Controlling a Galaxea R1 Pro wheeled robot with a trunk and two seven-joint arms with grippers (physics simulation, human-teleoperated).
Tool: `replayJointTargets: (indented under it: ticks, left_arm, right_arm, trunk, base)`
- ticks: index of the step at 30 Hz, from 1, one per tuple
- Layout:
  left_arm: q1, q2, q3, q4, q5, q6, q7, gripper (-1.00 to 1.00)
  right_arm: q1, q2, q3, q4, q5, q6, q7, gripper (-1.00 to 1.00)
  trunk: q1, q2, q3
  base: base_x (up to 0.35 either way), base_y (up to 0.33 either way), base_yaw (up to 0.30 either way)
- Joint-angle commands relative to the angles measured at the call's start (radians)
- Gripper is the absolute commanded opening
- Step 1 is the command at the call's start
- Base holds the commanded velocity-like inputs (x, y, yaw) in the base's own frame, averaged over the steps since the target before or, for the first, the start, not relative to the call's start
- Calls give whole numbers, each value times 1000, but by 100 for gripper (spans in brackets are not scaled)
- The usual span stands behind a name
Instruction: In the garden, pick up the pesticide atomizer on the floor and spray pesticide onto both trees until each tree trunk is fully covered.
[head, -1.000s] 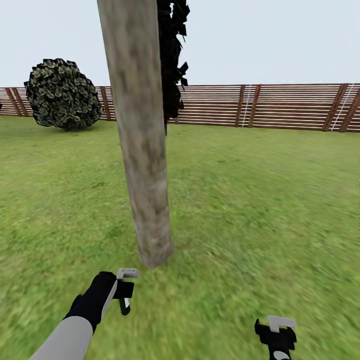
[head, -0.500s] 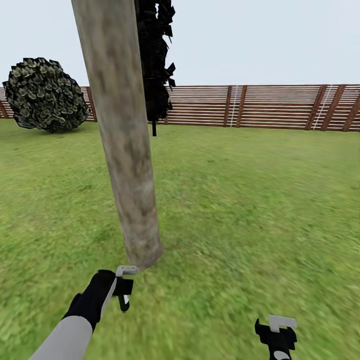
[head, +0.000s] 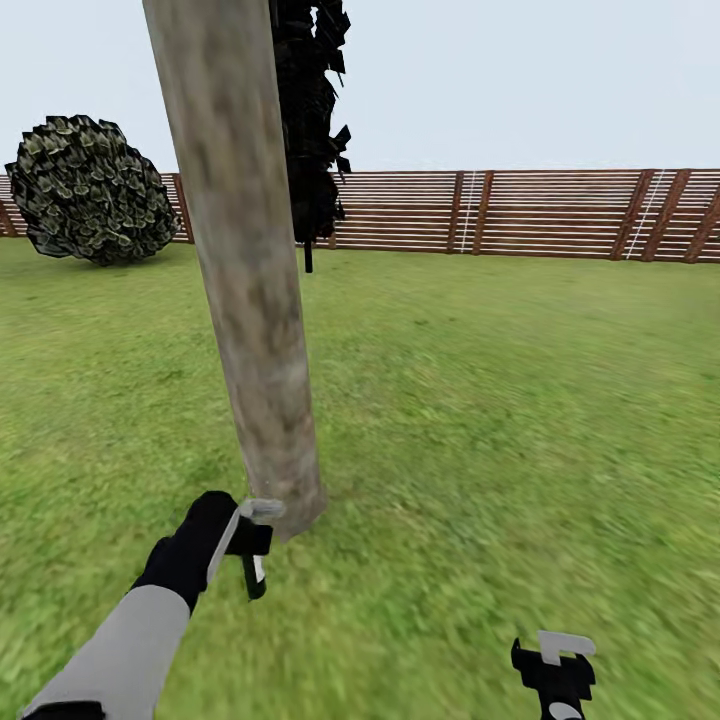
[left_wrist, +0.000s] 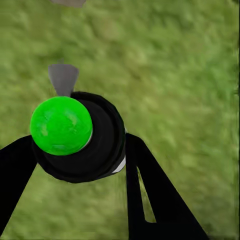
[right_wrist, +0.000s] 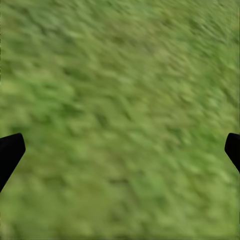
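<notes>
A thick pale grey-brown mottled tree trunk rises from the garden lawn, leaning slightly, its crown out of view. My left gripper is above the grass, short of the trunk, shut on the pesticide atomizer, a small black sprayer with a pale band. In the left wrist view the atomizer shows a bright green top and sits between my left gripper's two black fingers, with grass beyond. My right gripper hangs low over the grass, open with nothing in it; its fingertips stand wide apart.
A narrow black tree stands just behind the trunk. A round dark bush sits at the far left by the brown slatted fence. Open grass stretches to the right of the trunk.
The view shifted early on as the camera moved. Since then my left arm has carried the atomizer forward, toward the trunk, still short of it. The right gripper has stayed put.
</notes>
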Motion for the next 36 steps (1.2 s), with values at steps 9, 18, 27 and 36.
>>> replayJointTargets:
  ticks: [9,18,27,36]
  left_arm:
    - [-61,97,-30,6,-4,29,-30,-100]
    - [-115,42,-37,6,-5,29,-89,-100]
    - [-135,82,-43,7,-7,31,-90,-100]
    - [-158,39,-58,-5,-8,31,-90,-100]
  right_arm:
    - [0,0,0,0,0,0,1,100]
    - [0,5,0,-1,0,0,1,100]
    - [0,5,0,-1,0,0,0,100]
    - [0,1,0,0,1,0,0,100]
  trunk:
    - [0,0,0]
    - [0,0,0]
    - [0,0,0]
    - [0,0,0]
  base:
    - [0,0,0]
    - [0,0,70]
    - [0,0,116]
    - [-11,-151,1]
